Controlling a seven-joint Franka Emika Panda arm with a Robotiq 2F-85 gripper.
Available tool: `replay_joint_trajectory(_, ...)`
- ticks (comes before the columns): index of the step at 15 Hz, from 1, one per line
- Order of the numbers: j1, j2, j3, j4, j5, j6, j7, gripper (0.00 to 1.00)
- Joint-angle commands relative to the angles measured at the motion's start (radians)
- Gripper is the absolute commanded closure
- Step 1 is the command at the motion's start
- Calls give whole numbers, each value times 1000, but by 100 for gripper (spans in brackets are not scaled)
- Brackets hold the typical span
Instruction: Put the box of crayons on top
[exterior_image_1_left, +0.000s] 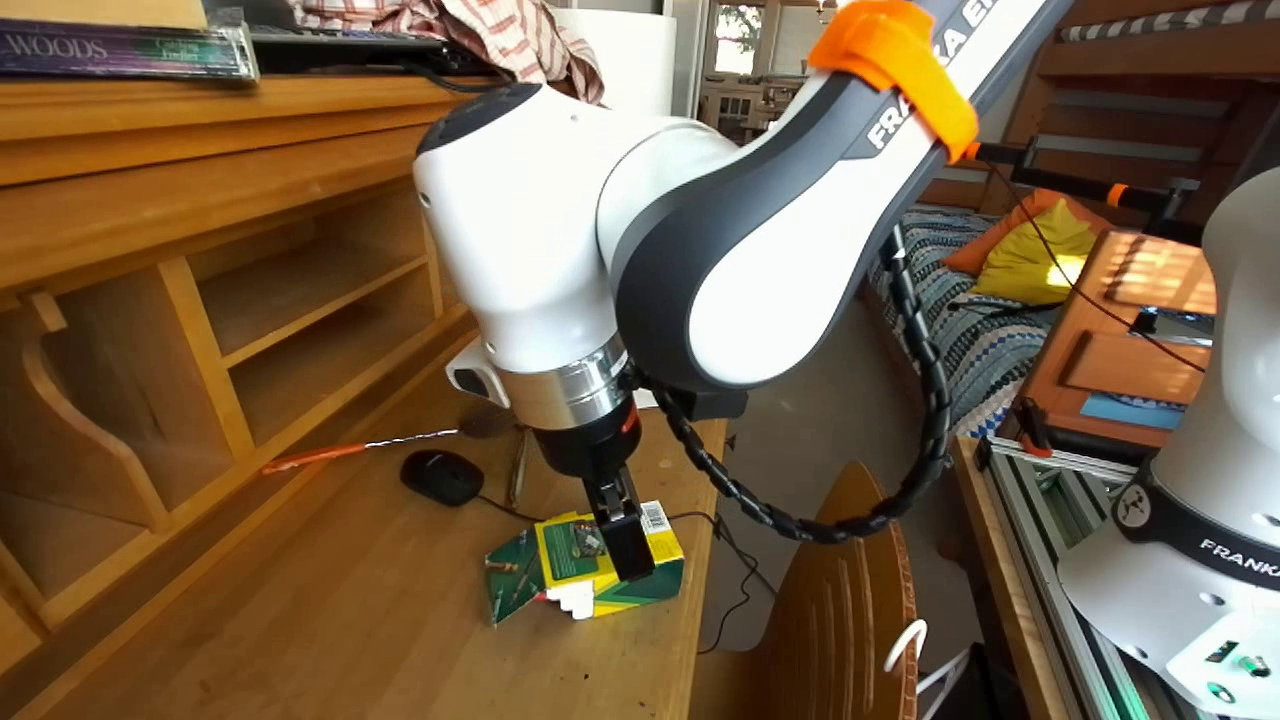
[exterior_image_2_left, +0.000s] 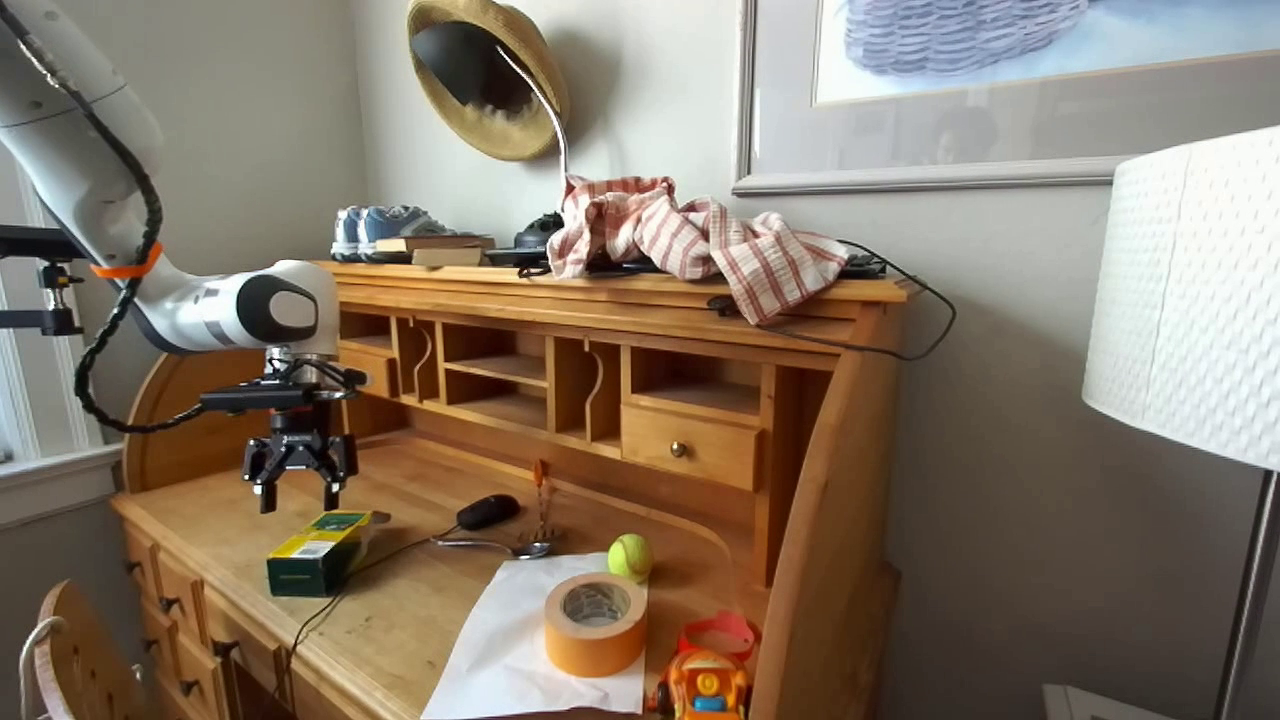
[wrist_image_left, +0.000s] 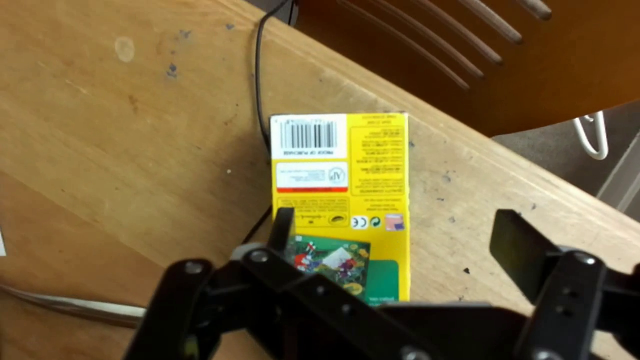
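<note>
The box of crayons (exterior_image_2_left: 308, 562) is green and yellow and lies flat on the desk near its front edge. In an exterior view (exterior_image_1_left: 572, 548) its end flap stands open toward the left. In the wrist view the box's printed face (wrist_image_left: 345, 190) with a barcode fills the middle. My gripper (exterior_image_2_left: 299, 498) is open and empty, pointing down above the box. In the wrist view (wrist_image_left: 397, 217) one finger overlaps the box's left side, and the other is out to the right over bare wood. The desk's upper shelf top (exterior_image_2_left: 640, 287) is high behind.
A black mouse (exterior_image_2_left: 488, 512) with a cable, a spoon (exterior_image_2_left: 530, 549), a tennis ball (exterior_image_2_left: 630, 557), orange tape (exterior_image_2_left: 596, 640) on paper (exterior_image_2_left: 490, 640) and a toy car (exterior_image_2_left: 706, 685) are on the desk. Cloth (exterior_image_2_left: 690, 235), books (exterior_image_2_left: 440, 250) and shoes (exterior_image_2_left: 385, 228) lie on top. A chair (exterior_image_1_left: 840, 600) stands in front.
</note>
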Motion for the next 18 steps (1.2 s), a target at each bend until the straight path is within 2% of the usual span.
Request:
replay_joint_trajectory(1, -32, -13, -19, -37, 18, -10, -54, 0)
replay_joint_trajectory(11, -89, 57, -29, 4, 9, -5, -242, 0)
replay_joint_trajectory(18, -73, 73, -4, 39, 52, -8, -209, 0)
